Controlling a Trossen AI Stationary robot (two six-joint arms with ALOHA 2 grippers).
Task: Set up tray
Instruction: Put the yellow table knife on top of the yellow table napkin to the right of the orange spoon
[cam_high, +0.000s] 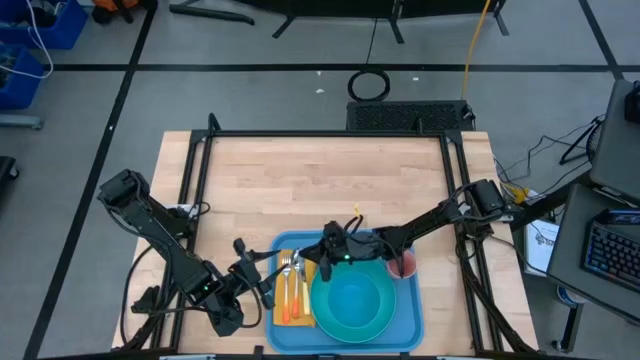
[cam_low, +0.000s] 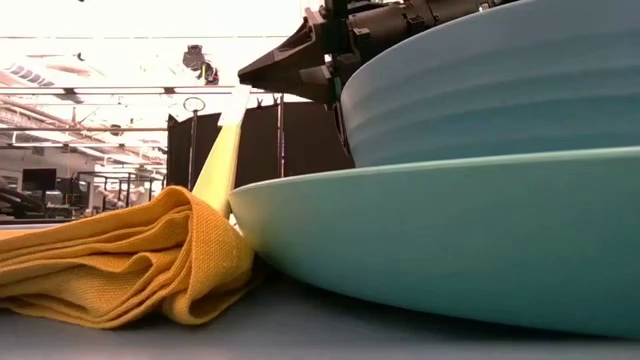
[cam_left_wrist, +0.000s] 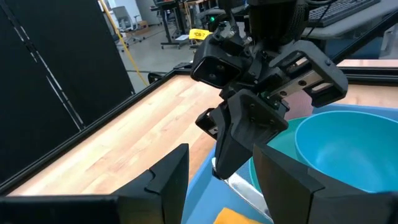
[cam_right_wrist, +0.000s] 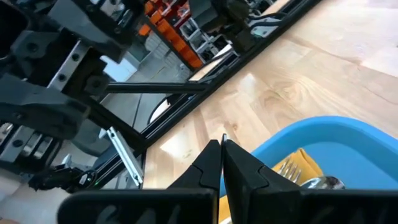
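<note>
Wooden counter (cam_high: 320, 180) under the overhead camera, grey floor all round, and the tray (cam_high: 410, 310) sits at six o'clock on it, tight against the near edge. On that blue tray: a turquoise plate (cam_high: 350, 320) carrying a turquoise bowl (cam_high: 353, 300), and at the plate's nine o'clock a yellow napkin (cam_high: 290, 295) with a fork (cam_high: 287, 268) and other cutlery lying on it. A reddish cup (cam_high: 404, 264) stands at the plate's two o'clock, in the tray's far right corner.

Right gripper (cam_high: 325, 250) is over the tray's far edge, at twelve o'clock from the plate, at the tip of the knife's blade. The right wrist view shows its two dark fingers (cam_right_wrist: 211, 168) pressed together at the tips, clenched on the tip of the knife's blade, with the napkin and the fork just beyond them.

Left gripper (cam_high: 268, 285) hovers at the tray's nine o'clock edge, beside the napkin. Its fingers (cam_left_wrist: 168, 180) stand well apart, released, pointing across at the right gripper and the bowl.

From counter height, the napkin's folded edge touches the plate rim, and the bowl rests in the plate.
</note>
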